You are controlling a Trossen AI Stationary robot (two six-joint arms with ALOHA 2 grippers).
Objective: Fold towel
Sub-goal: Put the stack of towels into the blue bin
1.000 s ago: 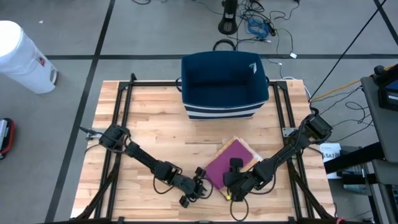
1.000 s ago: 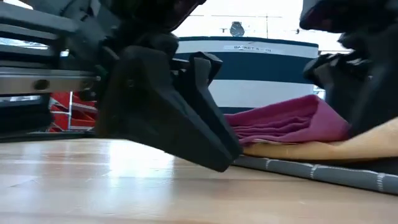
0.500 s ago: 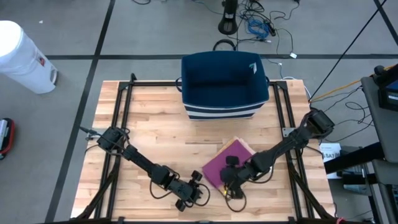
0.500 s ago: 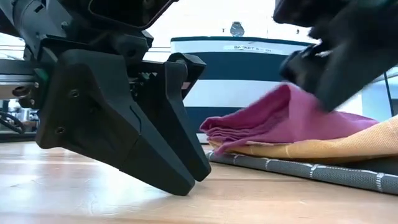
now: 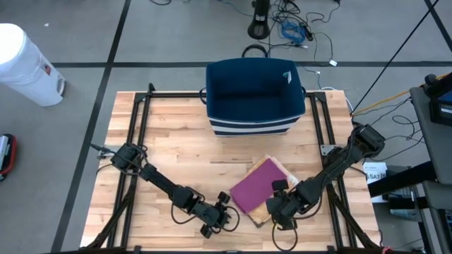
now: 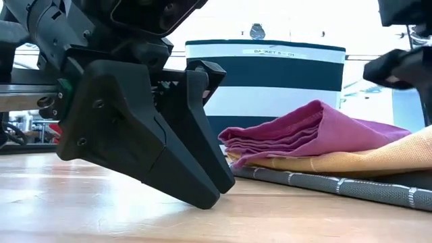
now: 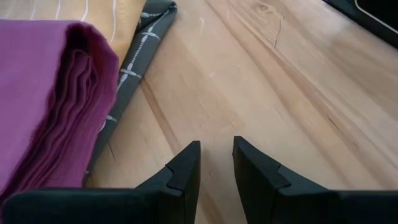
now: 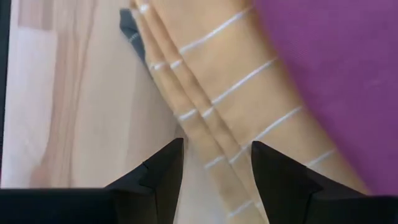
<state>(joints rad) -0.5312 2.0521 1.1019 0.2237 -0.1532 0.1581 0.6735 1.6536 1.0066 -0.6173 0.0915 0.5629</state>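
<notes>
A folded magenta towel (image 5: 256, 187) lies on top of a tan striped towel (image 8: 217, 81), which rests on a grey one (image 7: 134, 68), near the table's front edge. My left gripper (image 5: 224, 220) stands just left of the stack, low over the wood. Its fingers (image 7: 186, 162) have a narrow gap with nothing in it. My right gripper (image 5: 281, 212) hovers open over the stack's near right corner, above the tan towel's layered edge, clear of the magenta towel (image 6: 317, 128).
A dark blue basket (image 5: 254, 95) with white stripes stands at the table's far edge, behind the stack. Black frame rails (image 5: 138, 141) run along the table's left and right sides. Bare wood (image 5: 183, 155) lies left of the towels.
My right gripper was down on the magenta towel's near part, which bulged up half a second ago. It has since risen and drawn off toward the table's right edge. The towel lies folded on the stack.
</notes>
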